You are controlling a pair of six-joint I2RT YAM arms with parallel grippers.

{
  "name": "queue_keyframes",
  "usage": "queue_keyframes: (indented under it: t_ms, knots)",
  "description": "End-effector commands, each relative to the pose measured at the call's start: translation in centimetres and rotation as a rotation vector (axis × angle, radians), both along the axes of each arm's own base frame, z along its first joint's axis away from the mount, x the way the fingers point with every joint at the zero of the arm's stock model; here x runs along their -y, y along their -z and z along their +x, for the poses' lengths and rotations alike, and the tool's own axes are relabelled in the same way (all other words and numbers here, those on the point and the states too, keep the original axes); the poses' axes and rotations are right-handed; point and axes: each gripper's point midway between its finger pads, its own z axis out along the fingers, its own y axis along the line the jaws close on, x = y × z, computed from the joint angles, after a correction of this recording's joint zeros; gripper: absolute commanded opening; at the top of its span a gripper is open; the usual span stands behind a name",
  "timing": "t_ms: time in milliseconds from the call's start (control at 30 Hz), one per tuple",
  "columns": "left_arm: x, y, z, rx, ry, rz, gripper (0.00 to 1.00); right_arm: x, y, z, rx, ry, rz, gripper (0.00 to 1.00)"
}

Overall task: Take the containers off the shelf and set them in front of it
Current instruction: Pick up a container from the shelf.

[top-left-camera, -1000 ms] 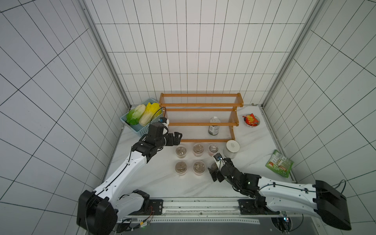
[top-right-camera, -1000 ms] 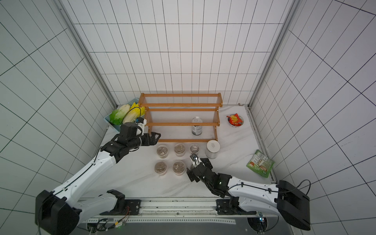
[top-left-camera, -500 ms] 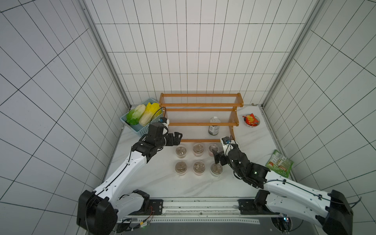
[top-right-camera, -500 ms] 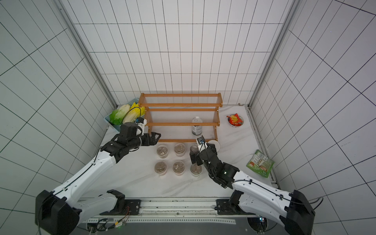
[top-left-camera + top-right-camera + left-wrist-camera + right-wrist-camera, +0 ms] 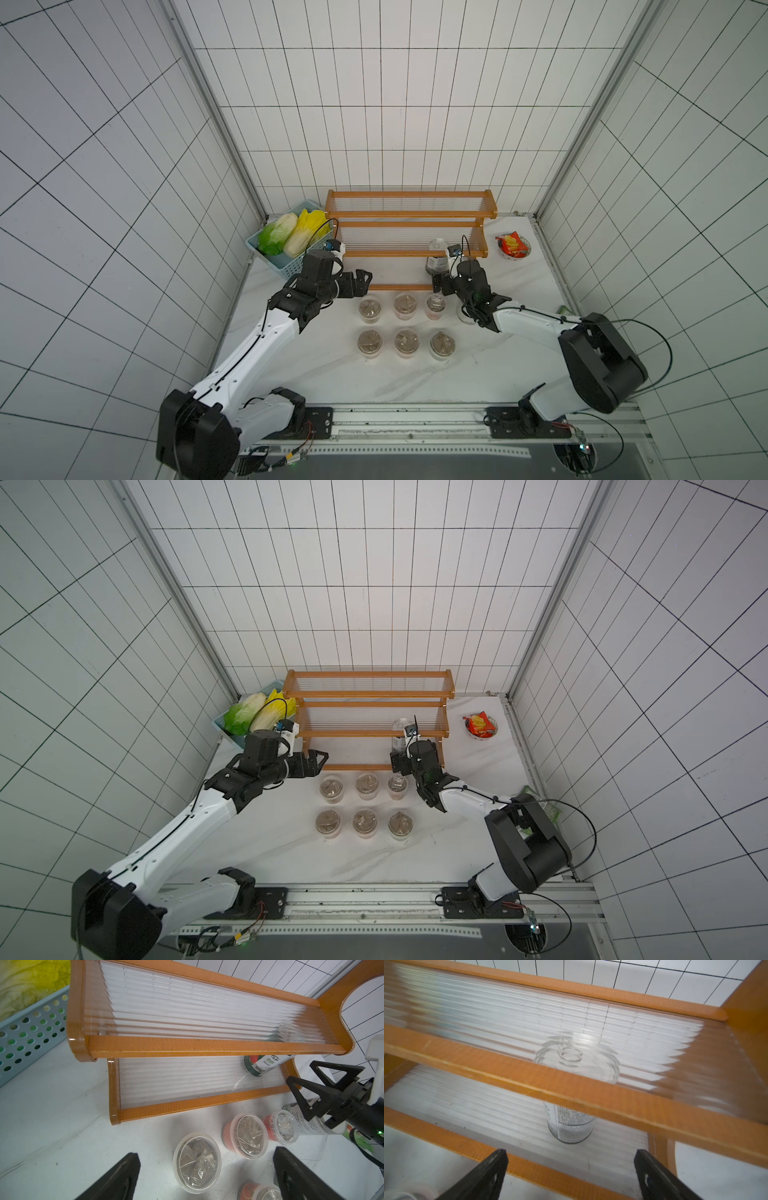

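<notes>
**A:** How far along does this look?

**B:** Nearly done, I'd judge. Six clear cups (image 5: pixel 405 305) sit on the bench (image 5: pixel 316 365) in two rows of three, at 6 o'clock from the shelf (image 5: pixel 409 214) — in front of it, as the task wants. The white-labelled jar (image 5: pixel 309 1126) stands at 3 o'clock from the far row. In both top views it is mostly hidden under the right arm.

**A:** What is left on the shelf?

**B:** Only the dark jar (image 5: pixel 436 259). It stands upright on the lowest tier, toward the 3 o'clock end, with its silver top tucked beneath the middle tier. The two upper tiers are bare.

**A:** Is that why the right arm sits so low?

**B:** Likely. The right tool (image 5: pixel 442 281) hovers at the front rail of the lowest tier, at 6 o'clock from that jar. Its jaws are spread wide and empty, touching nothing. In the right wrist view the jar lines up with the gap between the fingers but lies beyond them. The overhanging tier seems to rule out coming down from above, so a level reach from the front makes sense.

**A:** And the left tool?

**B:** The left tool (image 5: pixel 360 281) — jaws also wide apart, holding nothing — hangs over the bench at 9 o'clock from the cups, near the shelf's front corner on that side. It looks parked clear of the right arm's path.
</notes>
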Motion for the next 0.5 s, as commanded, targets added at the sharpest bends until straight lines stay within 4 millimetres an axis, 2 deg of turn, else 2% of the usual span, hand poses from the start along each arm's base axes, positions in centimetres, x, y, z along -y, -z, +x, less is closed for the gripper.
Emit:
queue_keyframes:
  t_ms: [0,267,467]
  knots:
    - [-0.1,-1.7,0.5,0.051,-0.009,-0.009,0.98,-1.9,-2.3,1.8,0.094,-0.087,0.077,0.99]
    - [-0.1,-1.5,0.6,0.044,-0.009,-0.006,0.98,-1.4,-2.0,5.7,0.112,-0.039,0.071,0.99]
    - [-0.1,-1.4,0.5,0.042,-0.006,-0.002,0.98,-1.8,-0.8,7.5,0.095,-0.022,0.044,0.99]
